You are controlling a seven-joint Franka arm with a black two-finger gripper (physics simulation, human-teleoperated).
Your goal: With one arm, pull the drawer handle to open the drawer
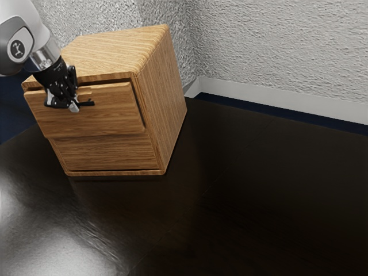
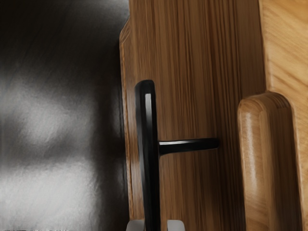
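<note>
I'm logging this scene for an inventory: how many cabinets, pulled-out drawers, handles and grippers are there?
Cabinet: 1
Pulled-out drawer: 1
Handle: 1
Gripper: 1
Total: 4

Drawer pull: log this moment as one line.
gripper: shut on handle | top drawer: partly out of cabinet | task: not finished
</note>
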